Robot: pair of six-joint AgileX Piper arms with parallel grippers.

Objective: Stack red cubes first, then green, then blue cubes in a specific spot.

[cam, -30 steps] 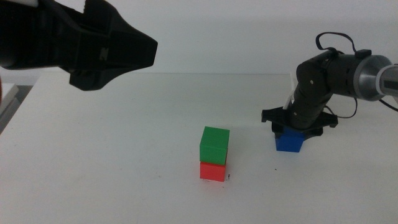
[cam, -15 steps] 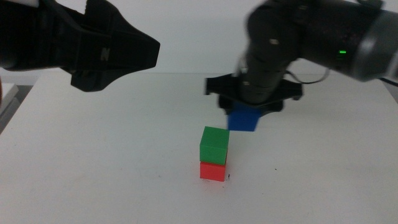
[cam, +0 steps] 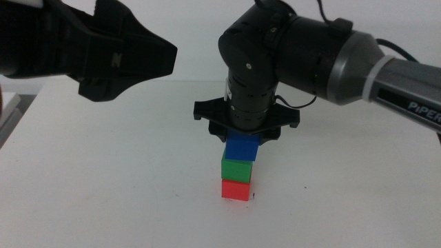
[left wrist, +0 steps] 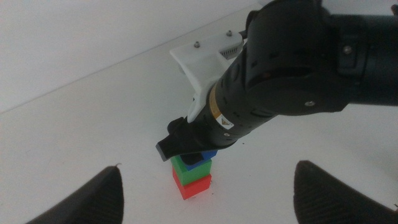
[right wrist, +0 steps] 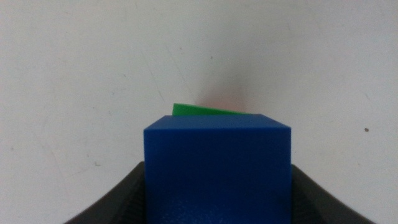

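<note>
The red cube (cam: 236, 189) sits on the white table with the green cube (cam: 236, 169) on top of it. My right gripper (cam: 244, 141) is shut on the blue cube (cam: 242, 147) and holds it directly over the green cube, touching or nearly touching it. In the right wrist view the blue cube (right wrist: 217, 168) fills the space between the jaws, with a sliver of green (right wrist: 202, 110) behind it. The left wrist view shows the red cube (left wrist: 192, 183), the green cube (left wrist: 182, 166) and a bit of blue (left wrist: 209, 154) under the right arm. My left gripper (left wrist: 205, 199) is open, raised at the left. One tiny dark mark (cam: 254, 198) shows beside the red cube.
The right arm's dark body (cam: 275, 48) hangs over the stack. The left gripper's dark housing (cam: 89, 52) fills the upper left of the middle view. The table's left edge (cam: 14, 117) is near it.
My right gripper has carried the blue cube from the table at the right, up and leftward, to just above the green cube. The left arm has not moved.
</note>
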